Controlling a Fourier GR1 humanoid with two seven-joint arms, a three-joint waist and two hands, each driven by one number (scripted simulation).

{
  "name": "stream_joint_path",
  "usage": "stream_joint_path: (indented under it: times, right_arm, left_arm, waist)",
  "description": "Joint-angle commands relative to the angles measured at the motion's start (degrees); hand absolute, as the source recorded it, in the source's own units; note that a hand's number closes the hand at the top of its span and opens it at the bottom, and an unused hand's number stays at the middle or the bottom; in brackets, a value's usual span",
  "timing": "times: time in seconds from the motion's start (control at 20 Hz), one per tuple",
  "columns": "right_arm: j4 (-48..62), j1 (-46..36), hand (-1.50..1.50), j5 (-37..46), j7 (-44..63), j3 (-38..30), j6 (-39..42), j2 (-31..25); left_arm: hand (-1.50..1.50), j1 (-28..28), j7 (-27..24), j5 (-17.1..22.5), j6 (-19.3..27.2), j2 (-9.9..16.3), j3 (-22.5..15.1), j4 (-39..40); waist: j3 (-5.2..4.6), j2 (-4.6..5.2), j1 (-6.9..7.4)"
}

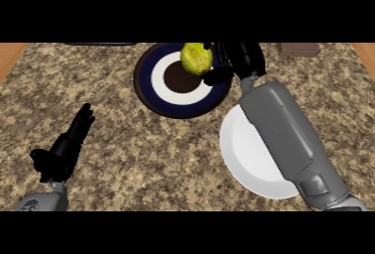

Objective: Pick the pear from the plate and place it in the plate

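A yellow-green pear point(195, 58) sits at the far right part of a dark blue plate point(154, 94) with a white ring and a brown middle. My right hand point(236, 58) is beside the pear on its right, its fingers curled round the pear's far side and its thumb under it. A plain white plate point(245, 154) lies nearer, to the right, partly hidden by my right forearm. My left hand point(66, 146) rests open at the lower left, fingers straight, far from both plates.
The counter is speckled brown stone with wooden edges at both sides. A brown block point(299, 48) sits at the back right, and a dark object point(99, 43) shows at the back edge on the left.
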Motion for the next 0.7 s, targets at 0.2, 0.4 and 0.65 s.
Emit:
stream_joint_path:
  times: [0.2, 0.4, 0.65]
  right_arm:
    - [12.8, -6.2, 1.50, -9.6, -1.1, -3.7, -11.3, 5.0]
    - [23.9, -12.8, -1.50, -10.2, 0.7, -3.5, -13.4, 5.1]
    - [27.4, -13.5, -1.50, -17.0, -3.3, -6.9, -12.9, 5.1]
  left_arm:
    - [0.00, -1.1, 1.2, -0.9, -0.1, -1.0, -1.3, -0.3]
    - [0.00, 0.7, -2.0, -1.9, 0.4, -1.9, -1.6, 0.4]
    - [0.00, 0.1, -1.9, 0.1, -1.7, 0.2, 0.9, 1.3]
  waist:
    - [0.03, 0.52, 1.67]
    - [-0.01, 0.50, 1.50]
    - [0.01, 0.45, 1.03]
